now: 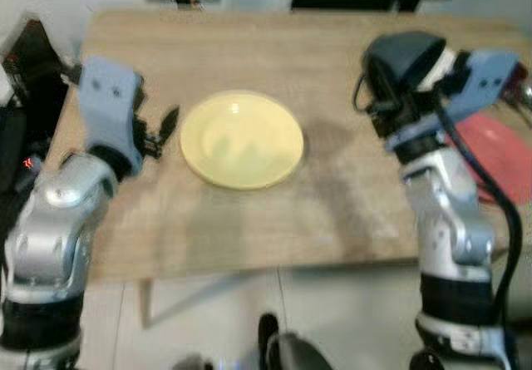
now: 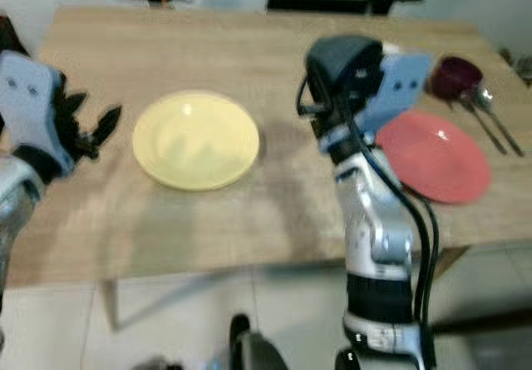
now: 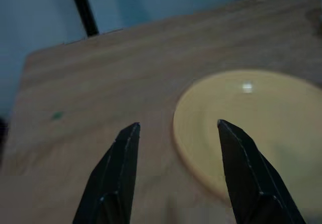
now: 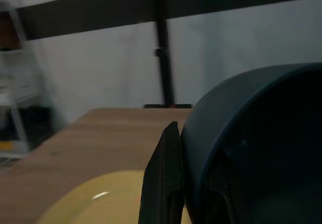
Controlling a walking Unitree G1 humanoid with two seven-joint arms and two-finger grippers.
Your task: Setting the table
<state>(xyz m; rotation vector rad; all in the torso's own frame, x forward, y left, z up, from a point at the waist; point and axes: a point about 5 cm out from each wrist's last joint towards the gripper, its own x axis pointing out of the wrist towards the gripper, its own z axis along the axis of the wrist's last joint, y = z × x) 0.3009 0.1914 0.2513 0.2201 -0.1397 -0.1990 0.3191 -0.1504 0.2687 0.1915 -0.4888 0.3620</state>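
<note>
Right gripper (image 4: 173,183) clenched on the rim of a dark blue-grey bowl (image 2: 341,61), one finger outside the wall; bowl carried in the air above the worktop (image 1: 249,220), just right of the yellow plate (image 1: 242,139) and not yet over it. Left gripper (image 3: 173,156) released, jaws spread and holding nothing, hovering near the plate's left edge, apart from it. Yellow plate lies flat, centre-left on the worktop, nothing on it. To the right, a red plate (image 2: 436,155) lies flat near the worktop's right edge; beyond it, at the far right, a small dark maroon bowl (image 2: 454,76) with what look like two spoons (image 2: 490,116) beside it, too blurred to be sure. Progress, as a judgement: early to middle. Two plates are down; the carried bowl has no place yet, most likely meant for the yellow plate. The maroon bowl and cutlery sit bunched at the far corner, seemingly laid at the red plate's setting. No cups or napkins seen.
</note>
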